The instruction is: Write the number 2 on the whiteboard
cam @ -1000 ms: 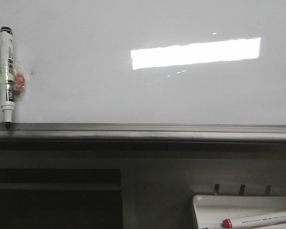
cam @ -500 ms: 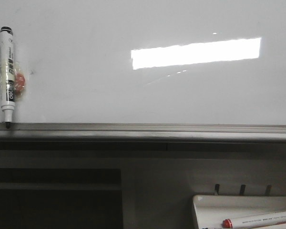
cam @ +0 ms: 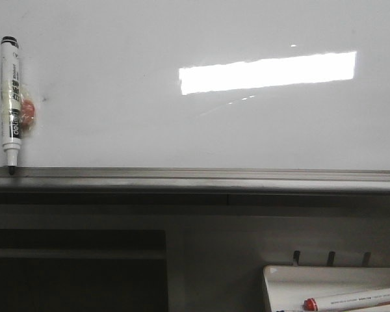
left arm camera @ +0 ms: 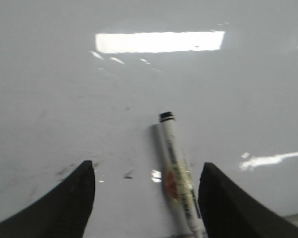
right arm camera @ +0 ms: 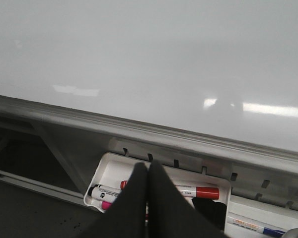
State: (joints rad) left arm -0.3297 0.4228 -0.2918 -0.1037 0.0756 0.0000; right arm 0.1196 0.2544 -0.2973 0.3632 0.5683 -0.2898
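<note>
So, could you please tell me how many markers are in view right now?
5: a black-capped marker upright at the whiteboard's left; red marker, black marker and pink marker in the white tray; a blue-ended marker beside it. The right gripper may hide more.

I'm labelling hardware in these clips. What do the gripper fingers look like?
Left gripper: two matte black fingers, broad and tapering to rounded tips. Right gripper: same plain black fingers, narrowing to points. No markings, cables or sleeves visible.

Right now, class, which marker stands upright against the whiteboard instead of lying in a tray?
The black-capped marker at the whiteboard's left, tip down on the ledge; the red-capped marker lies in the tray.
</note>
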